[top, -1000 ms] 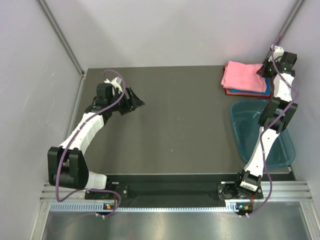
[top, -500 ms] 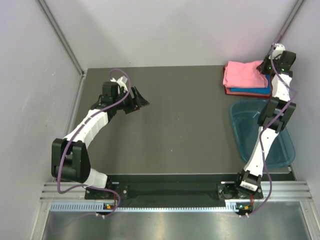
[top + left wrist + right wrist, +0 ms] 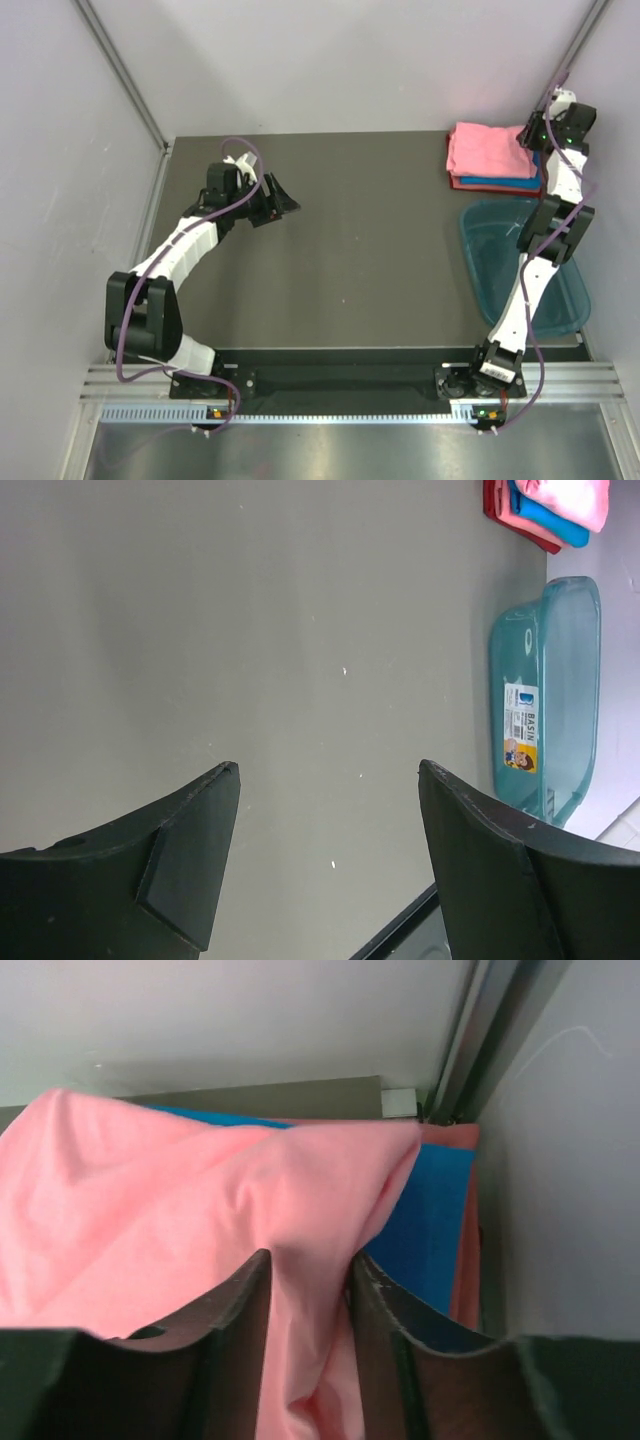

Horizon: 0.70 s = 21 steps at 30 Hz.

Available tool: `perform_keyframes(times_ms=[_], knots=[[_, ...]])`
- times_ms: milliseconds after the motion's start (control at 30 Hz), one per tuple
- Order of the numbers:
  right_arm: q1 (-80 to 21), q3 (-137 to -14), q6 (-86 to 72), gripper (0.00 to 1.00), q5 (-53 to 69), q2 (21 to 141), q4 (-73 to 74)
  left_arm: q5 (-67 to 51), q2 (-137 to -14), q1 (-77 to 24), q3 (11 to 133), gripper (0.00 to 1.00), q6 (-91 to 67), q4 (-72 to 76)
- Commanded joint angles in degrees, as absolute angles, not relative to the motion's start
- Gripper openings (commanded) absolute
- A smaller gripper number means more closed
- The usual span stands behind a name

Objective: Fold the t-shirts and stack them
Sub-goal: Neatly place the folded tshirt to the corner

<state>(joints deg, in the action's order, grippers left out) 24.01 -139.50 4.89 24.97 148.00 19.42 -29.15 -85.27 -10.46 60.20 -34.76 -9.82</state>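
Top view: four folded shirts are stacked at upper right of the dark grey table (image 3: 370,230), salmon-pink cloth t-shirt (image 3: 485,150) over bright blue cloth t-shirt (image 3: 505,183) over reddish-pink cloth t-shirt (image 3: 465,184) over dark red cloth t-shirt, just above the translucent teal plastic tub (image 3: 480,262); right claw (image 3: 530,135) at the stack's right edge, left claw (image 3: 285,200) over bare table, upper left. Left wrist: left claw (image 3: 328,780) fingers wide apart, nothing between; stack in the upper right corner. Right wrist: a ridge of the salmon-pink cloth t-shirt (image 3: 180,1190) fills the narrow gap of the right claw (image 3: 305,1270); clamped or let go, cannot tell.
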Motion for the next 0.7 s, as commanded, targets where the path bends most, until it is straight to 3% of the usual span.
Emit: perform_keyframes(times_ms=[0, 100, 267, 433, 667], knots=[[25.8, -140.3, 3.1, 0.40, 23.6, 143.9, 15.2, -30.9, -85.3, -10.6, 62.4, 0.77, -35.2, -6.1], [25.5, -137.4, 0.7, 0.47, 22.7, 141.0, 15.7, -30.5, -84.0, -10.7, 62.3, 0.77, -35.2, -6.2], [23.7, -126.5, -1.9, 0.48, 19.6, 129.9, 15.5, -30.1, -81.7, -10.7, 61.9, 0.77, -34.9, -6.9], [22.9, -118.0, -3.9, 0.38, 15.6, 123.3, 18.5, -31.6, -80.4, -10.8, 61.7, 0.77, -35.4, -6.9], [22.9, -114.1, -5.1, 0.29, 16.2, 123.0, 18.7, -32.6, -79.5, -10.8, 62.1, 0.77, -35.6, -6.5]])
